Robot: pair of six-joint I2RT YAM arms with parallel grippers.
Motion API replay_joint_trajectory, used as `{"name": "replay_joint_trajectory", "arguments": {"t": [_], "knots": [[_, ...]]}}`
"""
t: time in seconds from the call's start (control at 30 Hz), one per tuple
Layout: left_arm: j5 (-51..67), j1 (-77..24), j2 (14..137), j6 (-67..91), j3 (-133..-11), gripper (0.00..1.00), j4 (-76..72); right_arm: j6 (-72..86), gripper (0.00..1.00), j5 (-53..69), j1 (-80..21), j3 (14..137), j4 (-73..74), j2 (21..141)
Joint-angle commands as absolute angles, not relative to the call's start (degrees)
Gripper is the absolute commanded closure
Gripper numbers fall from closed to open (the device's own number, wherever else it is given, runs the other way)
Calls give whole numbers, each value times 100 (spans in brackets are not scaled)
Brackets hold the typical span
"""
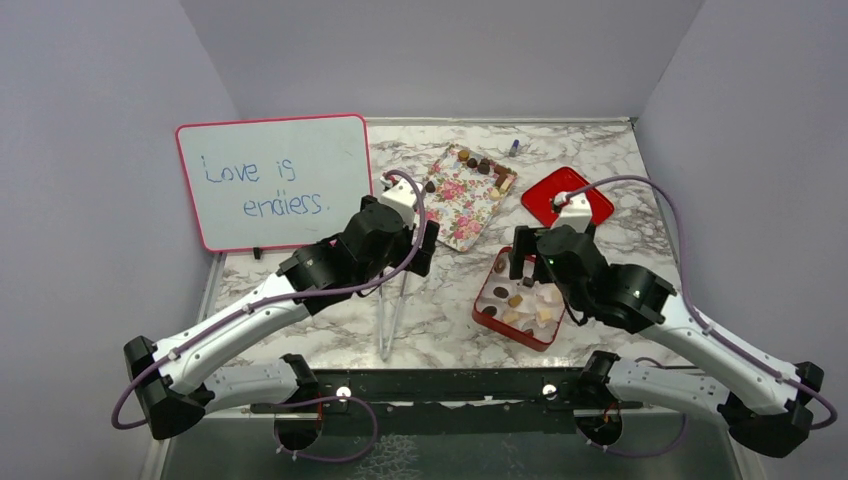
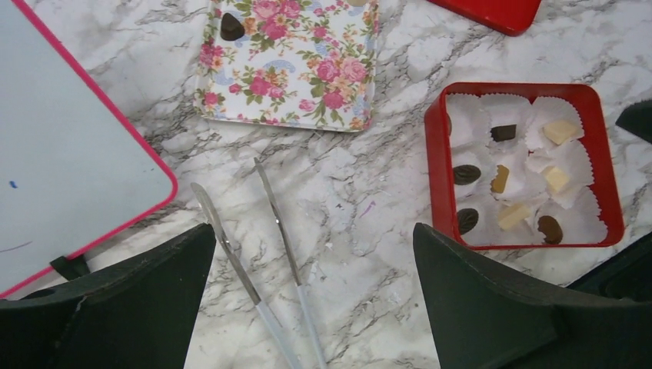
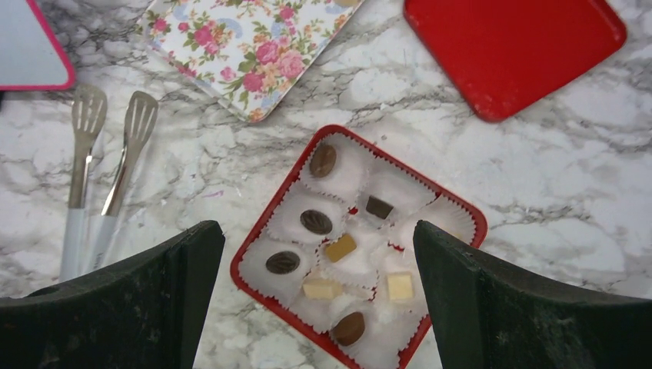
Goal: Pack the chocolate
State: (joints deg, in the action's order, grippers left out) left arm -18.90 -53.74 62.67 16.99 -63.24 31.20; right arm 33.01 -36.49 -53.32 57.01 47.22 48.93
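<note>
While the whiteboard [image 1: 272, 180] at upper left is reading "Love is endless.", chocolate [image 3: 316, 221] is sitting in the red box [image 1: 480, 310], lower centre, and on the floral tray [image 1: 462, 215]. Marble table [image 1: 430, 310]. Left gripper [image 2: 314, 231] and right gripper [image 3: 317, 227] are hanging, jaws spread.

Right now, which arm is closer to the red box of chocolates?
Right. The right tool hangs open directly over the red box; the left tool hovers open over the tongs, off to the box's left.

Top view high from near side, wrist views close, downward, sharing red box [image 2: 434, 177]
</note>
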Motion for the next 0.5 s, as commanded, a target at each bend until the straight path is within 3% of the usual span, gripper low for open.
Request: {"name": "replay_joint_trajectory", "arguments": {"t": [0.0, 0.13, 0.33, 0.47], "knots": [[-2446, -5361, 5839, 895, -5828, 1, 2691, 2517, 0, -4434, -5330, 5755, 3754, 5403], [-2660, -5366, 5577, 765, -5697, 1, 2663, 2185, 0, -4416, -5065, 6026, 3392, 6194], [-2880, -5363, 5076, 527, -5568, 1, 2634, 1870, 1, -2847, -3467, 6109, 2538, 7217], [-2913, -5364, 4819, 444, -5410, 1, 2442, 2357, 14, -2611, -2698, 6328, 2274, 8125]]}}
